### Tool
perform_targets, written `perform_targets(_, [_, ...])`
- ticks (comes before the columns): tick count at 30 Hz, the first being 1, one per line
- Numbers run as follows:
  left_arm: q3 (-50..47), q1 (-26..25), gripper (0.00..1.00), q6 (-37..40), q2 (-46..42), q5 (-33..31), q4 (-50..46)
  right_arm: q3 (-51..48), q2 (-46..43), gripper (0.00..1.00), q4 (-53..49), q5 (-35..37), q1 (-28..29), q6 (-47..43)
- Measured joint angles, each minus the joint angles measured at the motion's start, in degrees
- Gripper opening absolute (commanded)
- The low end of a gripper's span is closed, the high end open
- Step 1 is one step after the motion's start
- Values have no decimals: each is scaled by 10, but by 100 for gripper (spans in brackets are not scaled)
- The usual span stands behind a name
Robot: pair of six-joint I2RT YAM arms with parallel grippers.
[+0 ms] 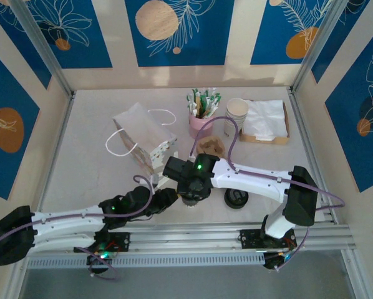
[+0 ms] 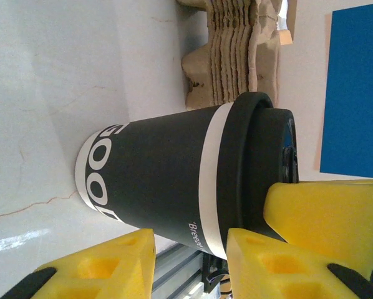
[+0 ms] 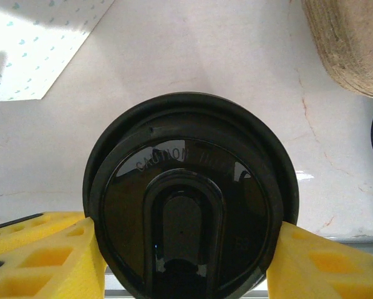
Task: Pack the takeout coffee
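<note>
You have a table (image 1: 87, 156) with a white paper bag (image 1: 143, 140) beyond both arms. Locate the takeout coffee (image 2: 161, 180), a dark cup with a black lid, standing upright near the table's front edge, close to the cup-tray stack (image 2: 230, 62). The right gripper (image 3: 186, 227) is over the lid, jaws opening. The left gripper (image 1: 166, 199) sits beside the cup, jaws spread.

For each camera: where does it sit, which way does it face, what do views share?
Top external: above and behind the bases, looking down on the table; left arm and right arm show.
Left wrist: low, looking sideways at the takeout coffee; left tool at bottom edge.
Right wrist: straight above the lid, looking down; right tool opens over it.
Shared: both wrists see the takeout coffee.
</note>
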Motion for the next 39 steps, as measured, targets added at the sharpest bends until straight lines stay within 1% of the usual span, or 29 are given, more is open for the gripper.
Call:
perform_targets(6, [5, 0, 36, 0, 13, 0, 2, 2, 0, 63, -6, 0, -1, 0])
perform_targets(15, [6, 0, 36, 0, 34, 0, 7, 2, 0, 65, -6, 0, -1, 0])
perform_targets(21, [7, -2, 36, 0, 76, 0, 32, 2, 0, 69, -7, 0, -1, 0])
perform_targets(24, [7, -3, 36, 0, 85, 0, 37, 2, 0, 73, -8, 0, -1, 0])
perform_targets(32, [13, -3, 37, 0, 88, 0, 34, 2, -7, 74, -10, 0, -1, 2])
perform_targets(39, [18, -4, 37, 3, 89, 0, 29, 2, -12, 73, -16, 0, -2, 5])
